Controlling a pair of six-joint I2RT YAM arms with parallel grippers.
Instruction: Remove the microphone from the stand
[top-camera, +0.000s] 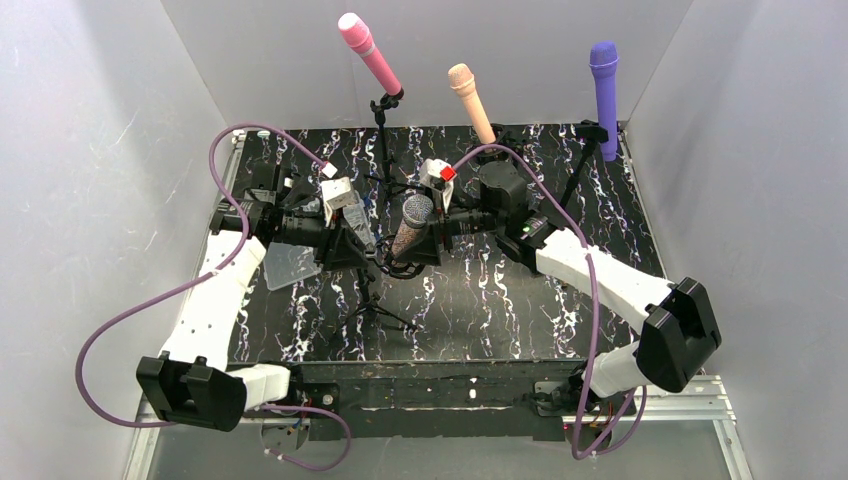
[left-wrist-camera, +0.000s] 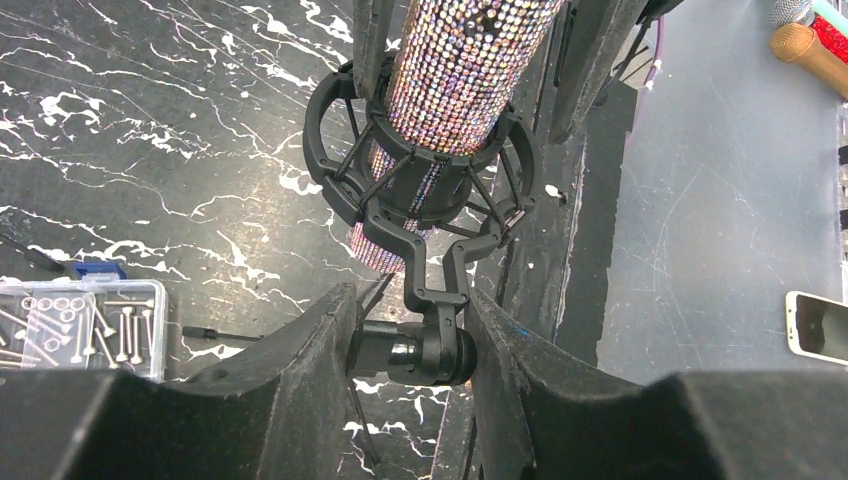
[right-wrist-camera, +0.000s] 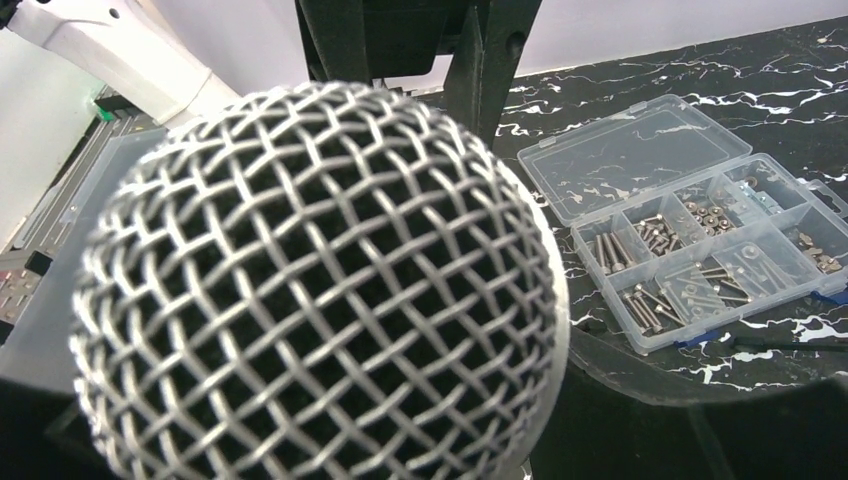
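left claw (left-wrist-camera: 410, 318) pinches black stand joint (left-wrist-camera: 432, 352), right claw (top-camera: 428, 238) is open around rhinestone-covered microphone (left-wrist-camera: 462, 80); a crooked pull may topple the tripod stand (top-camera: 366, 292).

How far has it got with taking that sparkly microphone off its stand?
Nothing is off yet: the microphone sits in its cradle on the stand. In hand: the left pincer clamps the stand's joint, the right pincer is open around the microphone body. Left: pulling it out.

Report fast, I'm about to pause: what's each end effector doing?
Left end effector: closed on the stand joint.
Right end effector: open around the microphone.
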